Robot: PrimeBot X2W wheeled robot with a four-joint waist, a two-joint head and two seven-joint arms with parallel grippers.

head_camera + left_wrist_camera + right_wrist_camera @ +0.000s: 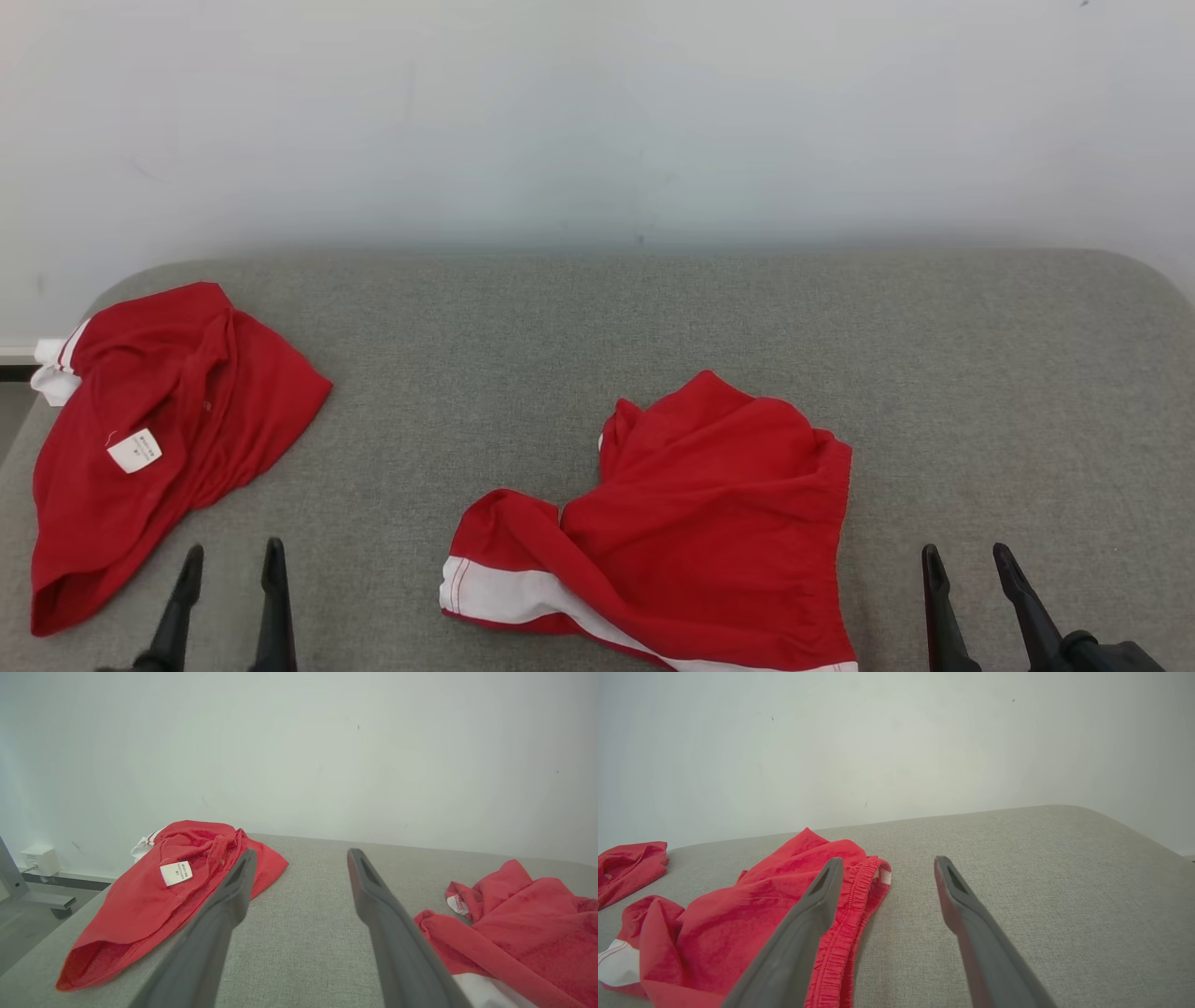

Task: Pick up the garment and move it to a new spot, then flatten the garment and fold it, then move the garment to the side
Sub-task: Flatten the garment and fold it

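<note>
The left gripper (pixel 233 549) and right gripper (pixel 964 551) are hovering spread and empty, flanking the crumpled red-and-white fabric shorts (pixel 691 523). Another red cloth garment (pixel 159 439) is lying well apart on the grey upholstered surface (pixel 560 355).

Table (pixel 980 373) layout.
Garment (pixel 719 504) lies centre-front; second garment (pixel 159 439) at left edge, well apart; wall (pixel 597 112) behind.
</note>
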